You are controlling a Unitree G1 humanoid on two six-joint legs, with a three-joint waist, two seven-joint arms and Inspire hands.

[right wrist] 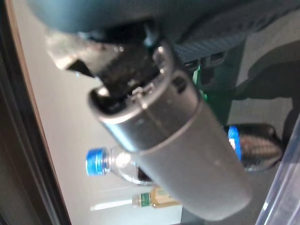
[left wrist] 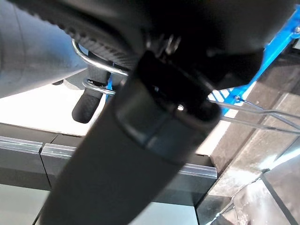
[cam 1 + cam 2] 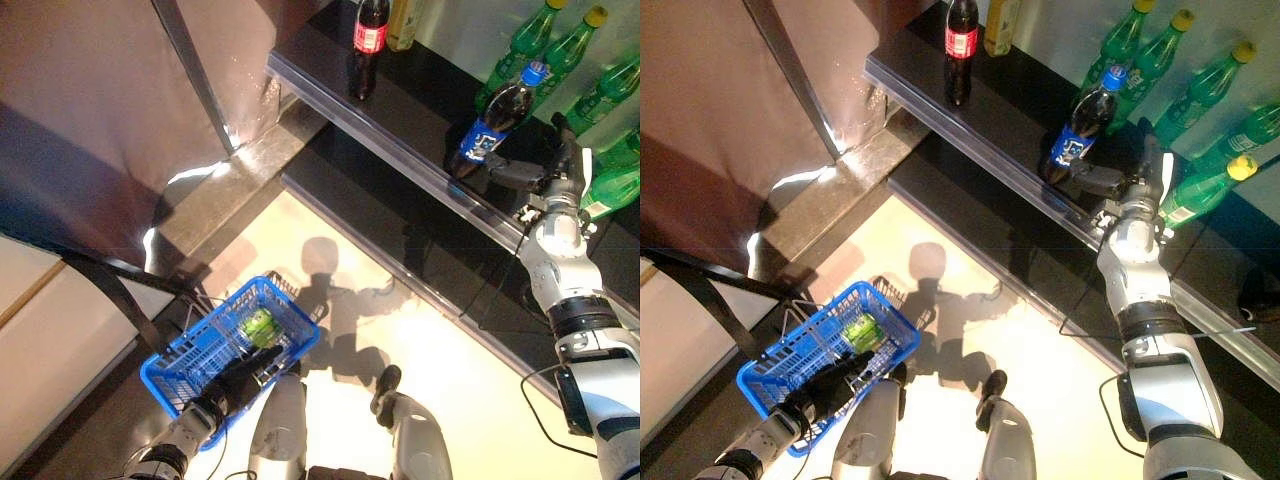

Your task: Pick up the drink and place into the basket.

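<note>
Blue basket (image 3: 175, 375) low on the left, above the floor, green item (image 3: 260, 325) lying inside it. Left hand (image 3: 825, 392) at the basket's near rim, fingers curled round the wire handle (image 2: 93, 65), holding it up. Dark shelf (image 3: 400, 130) runs across the upper right. On it, far end, a red-label cola bottle (image 3: 368, 45) upright, a yellowish bottle (image 3: 403, 22) just beside it. Further right the task drink, a dark cola bottle with blue label and blue cap (image 3: 495, 120), stands upright near the shelf's front edge. Right hand (image 3: 1120, 180) just beside it on its right, thumb reaching toward the bottle's lower body; fingers open, not yet closed on it. Green bottles (image 3: 585, 60) behind and right of the hand.
</note>
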